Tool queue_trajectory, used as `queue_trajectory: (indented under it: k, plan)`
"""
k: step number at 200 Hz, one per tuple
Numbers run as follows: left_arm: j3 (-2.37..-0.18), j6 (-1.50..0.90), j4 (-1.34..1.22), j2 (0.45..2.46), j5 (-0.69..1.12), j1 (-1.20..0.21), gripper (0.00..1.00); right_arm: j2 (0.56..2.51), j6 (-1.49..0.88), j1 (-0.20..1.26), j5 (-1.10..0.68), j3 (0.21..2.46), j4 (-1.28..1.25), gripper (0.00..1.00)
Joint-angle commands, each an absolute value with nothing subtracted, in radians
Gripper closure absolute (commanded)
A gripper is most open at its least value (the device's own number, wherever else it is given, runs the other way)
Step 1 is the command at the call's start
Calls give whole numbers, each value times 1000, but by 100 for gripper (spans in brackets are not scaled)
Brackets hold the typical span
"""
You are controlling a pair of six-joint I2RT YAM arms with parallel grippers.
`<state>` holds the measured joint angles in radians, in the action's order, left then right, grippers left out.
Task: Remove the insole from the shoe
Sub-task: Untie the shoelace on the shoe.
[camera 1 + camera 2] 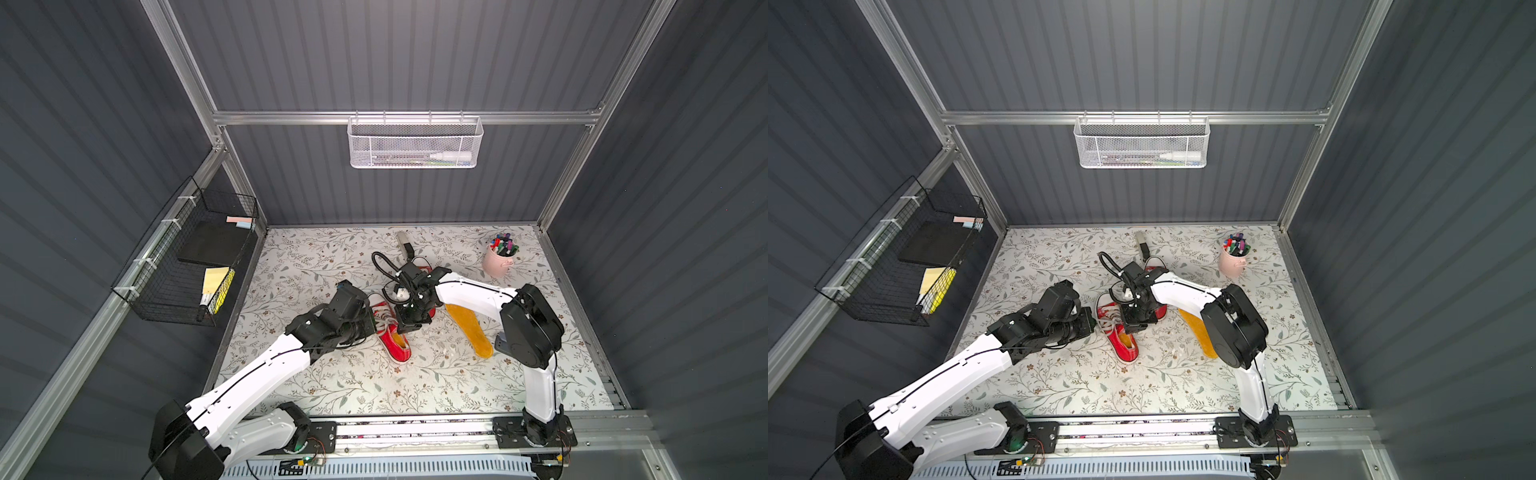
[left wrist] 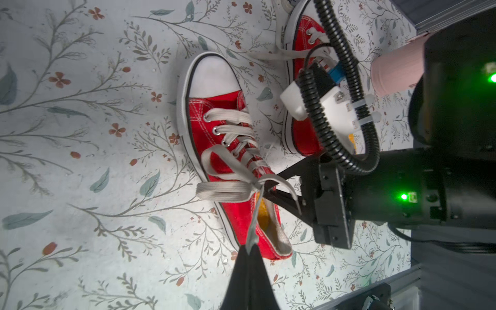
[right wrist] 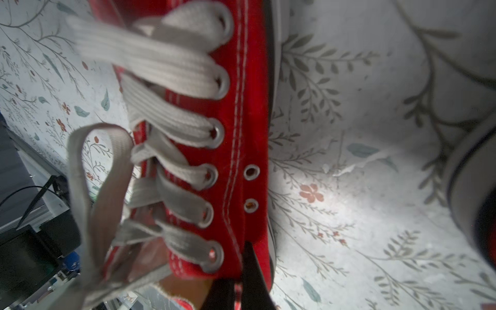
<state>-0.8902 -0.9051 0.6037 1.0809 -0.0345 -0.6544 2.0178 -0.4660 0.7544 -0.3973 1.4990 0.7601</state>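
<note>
A red canvas shoe (image 1: pixel 397 347) with white laces lies on the floral table, toe towards the back. Its yellow insole (image 2: pixel 263 214) shows inside the heel opening. My left gripper (image 2: pixel 249 248) is shut on the end of one shoelace (image 2: pixel 255 212), at the shoe's left side (image 1: pixel 375 325). From above, my right gripper (image 3: pixel 236 281) is shut on the shoe's red side wall next to the top eyelet (image 1: pixel 402 331). A second red shoe (image 2: pixel 303 128) stands just behind, mostly hidden by the right arm in both top views.
A loose yellow-orange insole (image 1: pixel 469 330) lies flat right of the shoes, under the right arm. At the back right is a pink cup of markers (image 1: pixel 498 261), and at the back centre a small grey tool (image 1: pixel 404 243). Wire baskets (image 1: pixel 187 266) hang on the walls.
</note>
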Motion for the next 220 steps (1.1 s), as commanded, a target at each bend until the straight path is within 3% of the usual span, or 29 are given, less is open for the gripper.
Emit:
queue_trajectory:
  k: [1,51,130,151,192,220]
  plan:
    - [-967,-866,682,1024,-131,-634,100,2013,-443,724,-277,1484,818,98]
    - [-1365,-760,881,1063,-316,-628,100,1999,-429,709,-270,1477,832,98]
    - [-1415,-832,967,1038,-545,-627,100,1990,-434,704,-283,1482,837,99]
    - [-1322,-858,894,1065,-446,-627,100,1980,-433,704,-362,1479,806,87]
    - [-1046,-937,660,1143,-250,-627,100,1897,-401,703,-481,1473,750,54]
    - [-1003,-937,634,1209,-234,-613,100,1782,-305,704,-520,1399,730,47]
